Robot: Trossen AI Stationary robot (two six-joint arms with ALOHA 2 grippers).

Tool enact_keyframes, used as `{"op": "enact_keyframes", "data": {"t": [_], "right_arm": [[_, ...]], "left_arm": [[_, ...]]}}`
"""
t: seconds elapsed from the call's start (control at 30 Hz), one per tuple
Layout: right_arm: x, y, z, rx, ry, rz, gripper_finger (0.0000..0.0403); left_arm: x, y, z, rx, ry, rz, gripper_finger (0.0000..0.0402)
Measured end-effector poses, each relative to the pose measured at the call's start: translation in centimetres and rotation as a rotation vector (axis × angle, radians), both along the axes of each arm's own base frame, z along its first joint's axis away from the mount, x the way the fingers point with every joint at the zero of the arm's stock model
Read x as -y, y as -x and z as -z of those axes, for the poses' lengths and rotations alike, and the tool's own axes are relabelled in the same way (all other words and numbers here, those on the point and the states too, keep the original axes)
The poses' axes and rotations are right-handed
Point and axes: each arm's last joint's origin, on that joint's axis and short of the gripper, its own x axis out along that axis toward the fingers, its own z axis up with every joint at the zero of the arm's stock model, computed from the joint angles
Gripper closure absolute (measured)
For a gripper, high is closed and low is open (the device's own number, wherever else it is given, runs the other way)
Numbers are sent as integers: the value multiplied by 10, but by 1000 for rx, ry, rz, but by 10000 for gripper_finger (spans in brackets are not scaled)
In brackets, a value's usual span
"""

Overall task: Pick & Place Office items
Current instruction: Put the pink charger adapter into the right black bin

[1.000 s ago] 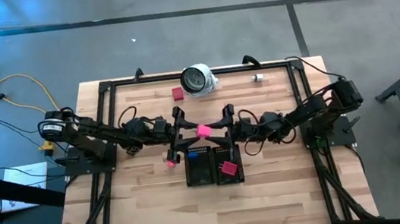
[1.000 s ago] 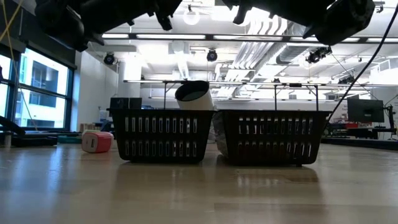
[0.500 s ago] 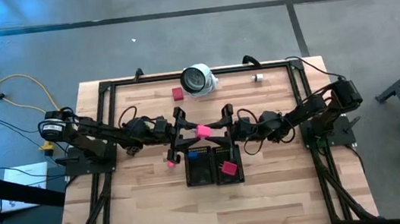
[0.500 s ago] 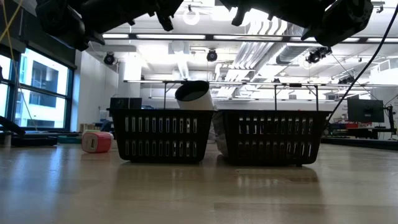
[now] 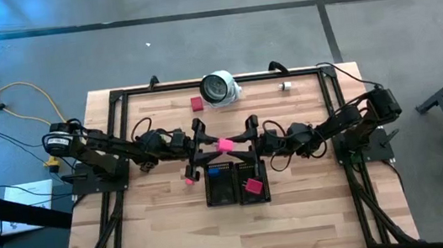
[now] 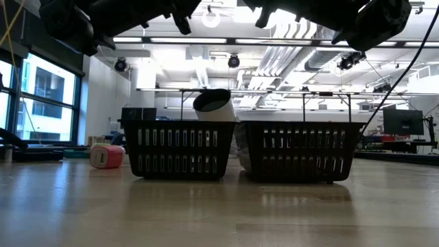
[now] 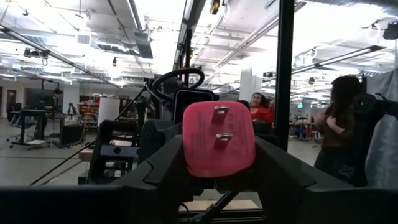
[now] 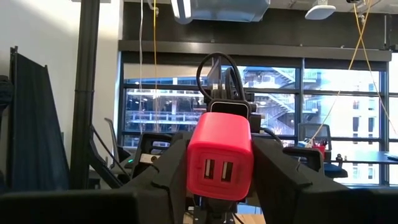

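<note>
A pink charger block (image 5: 225,145) hangs above the table's middle, just behind two black mesh trays (image 5: 236,181). My left gripper (image 5: 210,146) reaches it from the left and my right gripper (image 5: 243,141) from the right, and both are shut on it. The left wrist view shows its pronged face (image 7: 219,138); the right wrist view shows its face with two ports (image 8: 219,163). A blue piece (image 5: 216,166) lies in the left tray and a pink piece (image 5: 252,186) in the right one. Another pink piece (image 5: 188,179) lies on the wood left of the trays. My left gripper pinches the charger block between its two fingers, on the two side walls (image 7: 186,163) beside the pronged face. The fingers come from the table's left, slanting a little upward. The block is lifted clear above the trays. My right gripper pinches the same block between its two fingers, on the side walls (image 8: 191,171) beside the port face. Its fingers come from the table's right, slanting a little upward. The block sits upright between them, clear of the table.
A large round white-and-grey object (image 5: 219,88) stands at the far edge, with a red piece (image 5: 196,103) to its left and a small white piece (image 5: 285,86) to its right. A black frame (image 5: 114,112) rims the table. People show in the room beyond.
</note>
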Motion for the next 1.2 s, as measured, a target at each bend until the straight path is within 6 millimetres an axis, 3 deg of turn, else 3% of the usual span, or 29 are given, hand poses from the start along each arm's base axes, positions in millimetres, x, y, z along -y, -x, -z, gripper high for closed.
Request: {"op": "enact_keyframes", "data": {"t": [1.2], "right_arm": [[-1,0,0,-2,-5,-32,242]], "left_arm": [[0,-2,3,-35,-61,-22,260]]}}
